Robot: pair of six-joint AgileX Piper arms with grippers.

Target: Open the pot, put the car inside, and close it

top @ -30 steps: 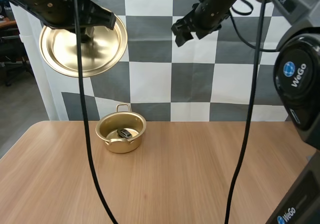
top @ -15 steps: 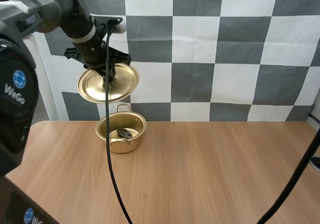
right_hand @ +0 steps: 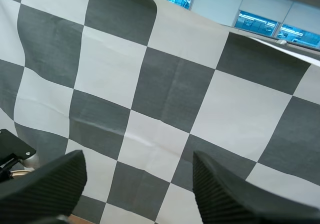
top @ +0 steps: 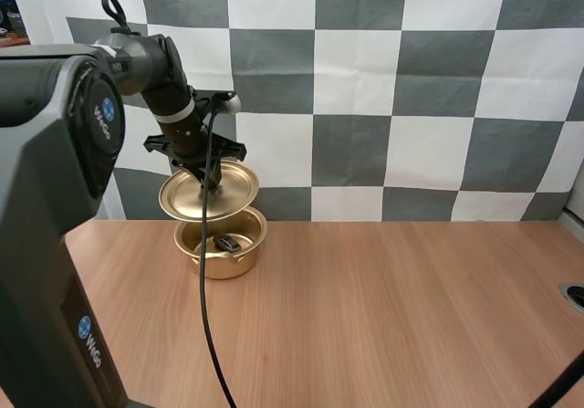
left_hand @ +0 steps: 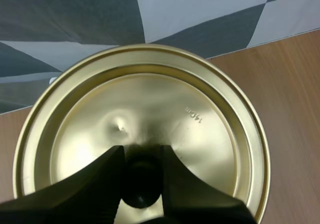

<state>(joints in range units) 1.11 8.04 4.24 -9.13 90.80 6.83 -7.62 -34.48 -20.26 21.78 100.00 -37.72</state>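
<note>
Our left pincer (top: 209, 178), pinching the black knob (left_hand: 141, 186), now holds the round gold metal lid (top: 212, 200) much lower, just over the gold metal pot (top: 222, 253) on the desk (top: 383, 317). The small dark car (top: 228, 242) lies inside, so closing looks near. Right pincer (right_hand: 135, 184) is spread and empty.

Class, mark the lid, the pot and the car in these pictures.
lid (top: 230, 189), high view, its right half.
pot (top: 222, 265), high view, its front outer wall.
car (top: 228, 242), high view, its dark body.
</note>
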